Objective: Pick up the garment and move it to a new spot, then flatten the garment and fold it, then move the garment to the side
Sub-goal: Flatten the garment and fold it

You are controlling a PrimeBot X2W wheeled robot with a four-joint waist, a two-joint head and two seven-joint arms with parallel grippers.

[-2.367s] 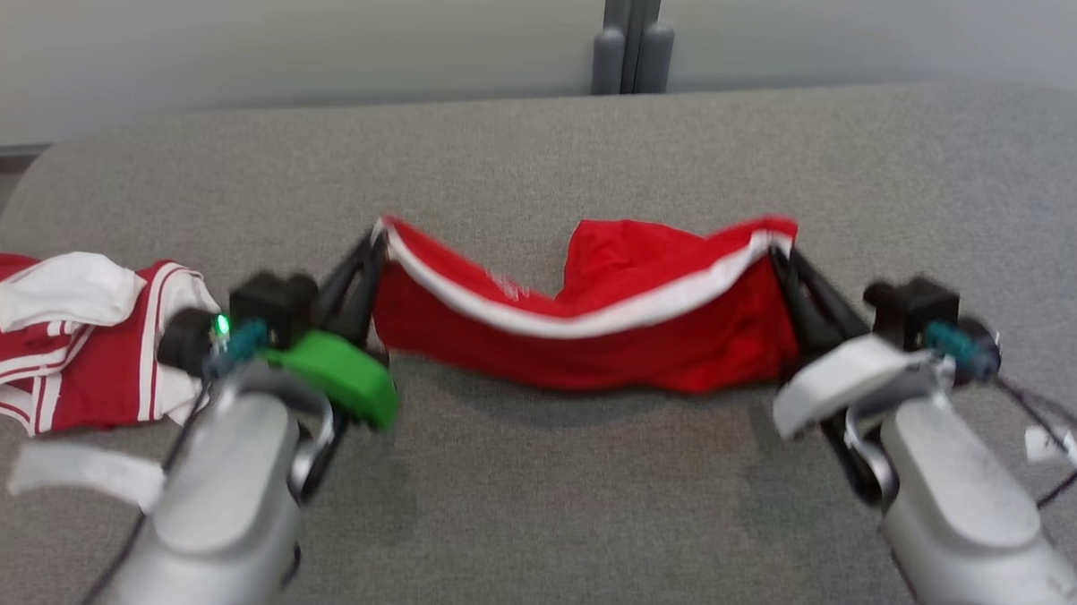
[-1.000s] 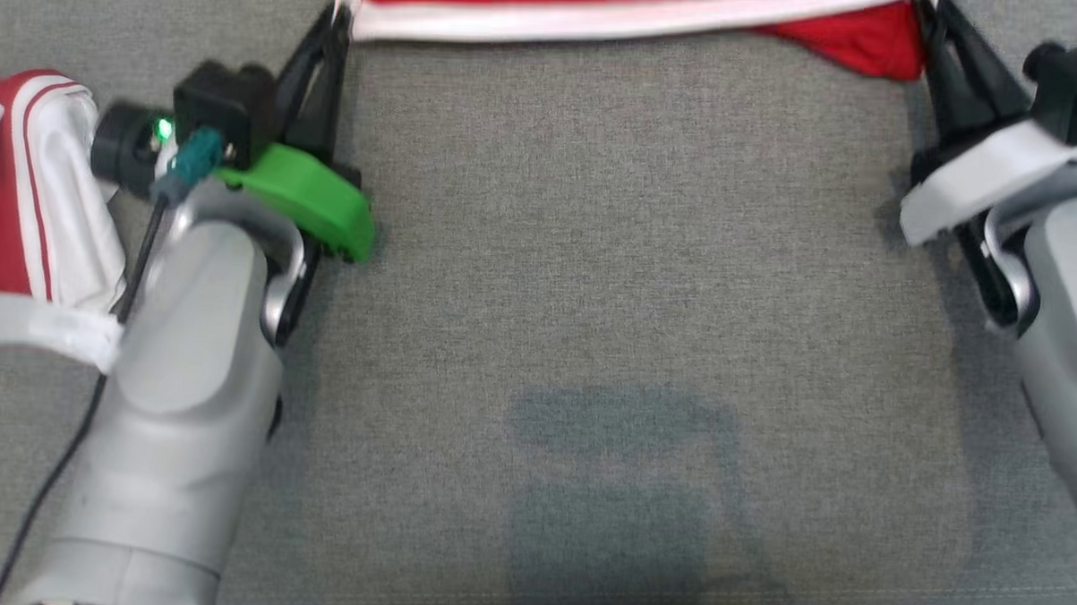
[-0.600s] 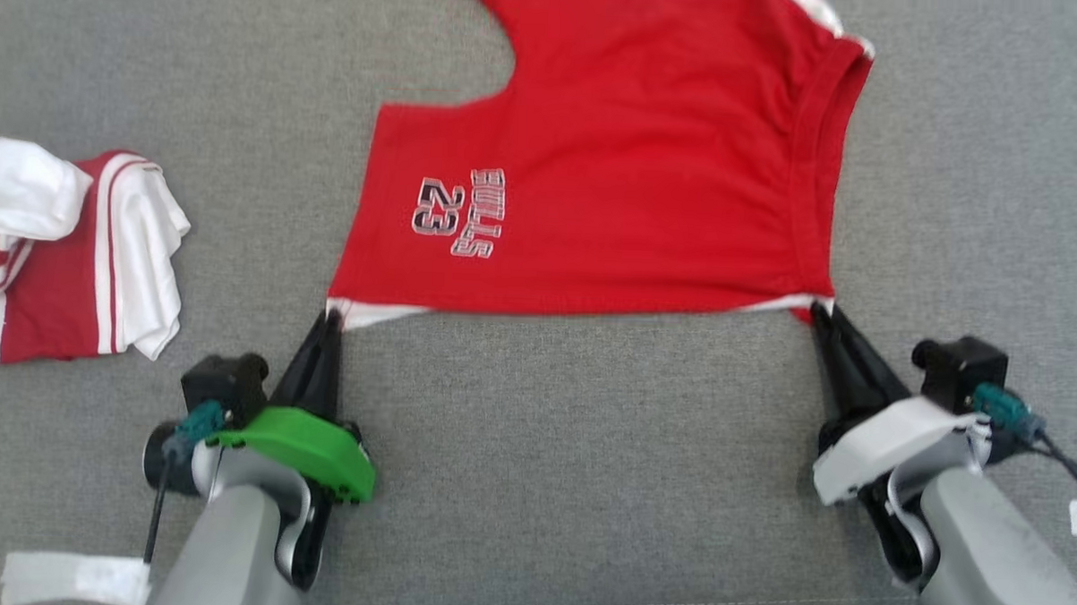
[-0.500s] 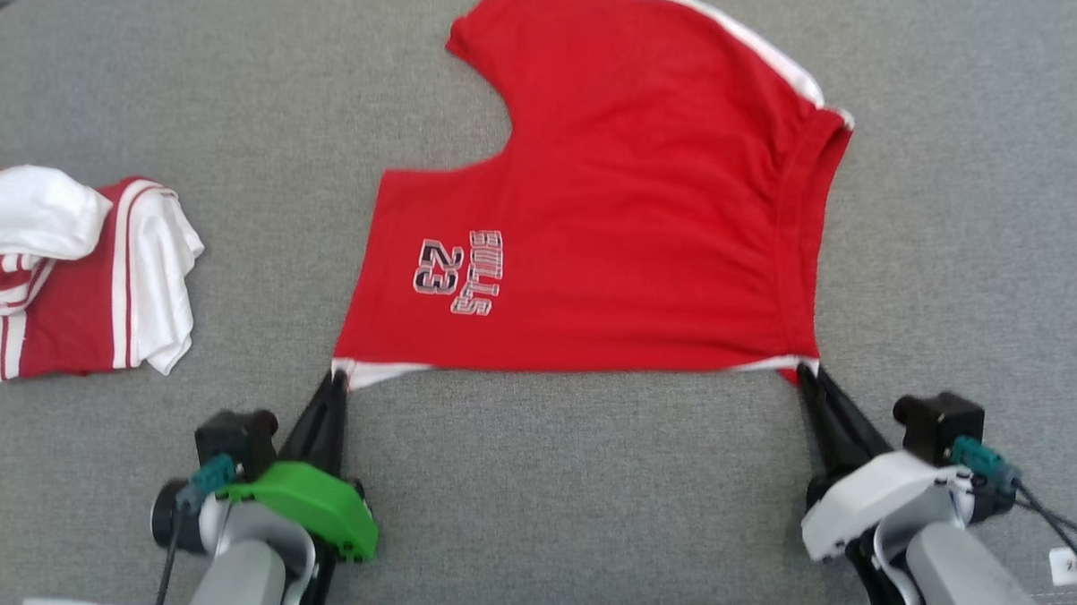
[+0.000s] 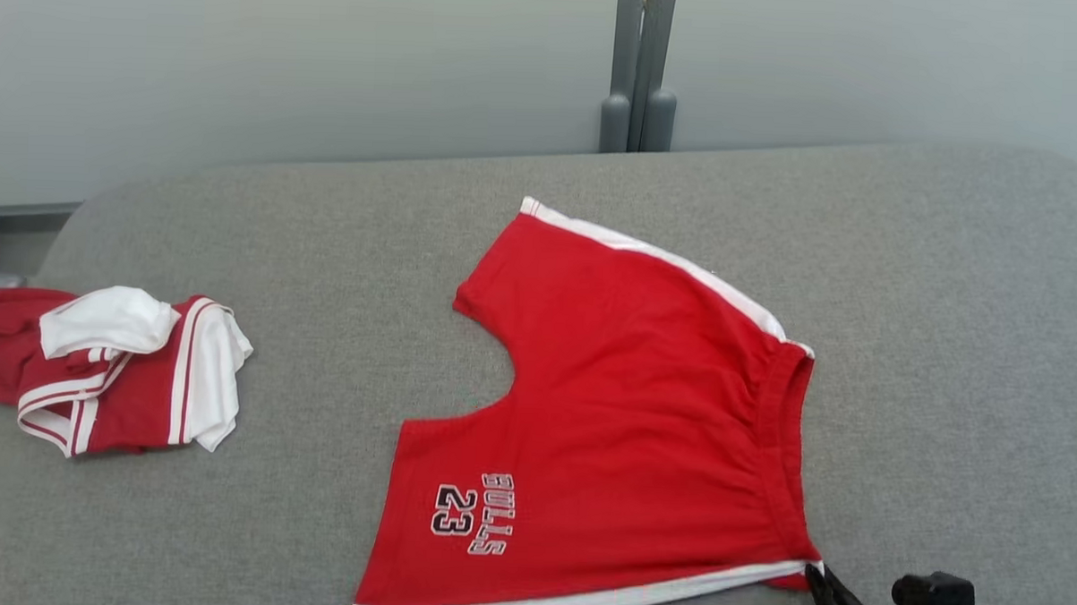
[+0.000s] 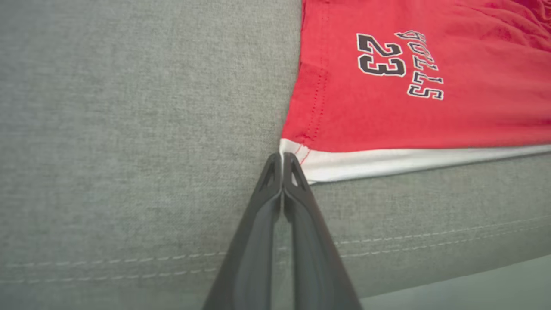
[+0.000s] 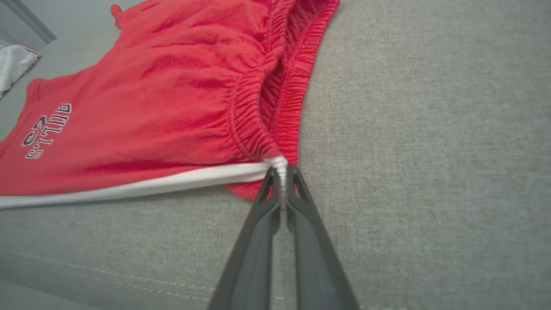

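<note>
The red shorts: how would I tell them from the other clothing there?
Look at the wide grey cushion; the red shorts lie spread flat right of its middle, near the front edge. Unlike the crumpled red-and-white garment at the left, they are plain red with a white side stripe and BULLS 23 printed on one leg.

Grey woven cushion (image 5: 236,238) fills the foreground, far corners rounded. Double stitched seam (image 6: 107,262) runs along its near edge. Pale grey-green wall (image 5: 287,61) behind. Grey vertical post (image 5: 638,64) at wall's middle, two rounded feet. Soft even light.
</note>
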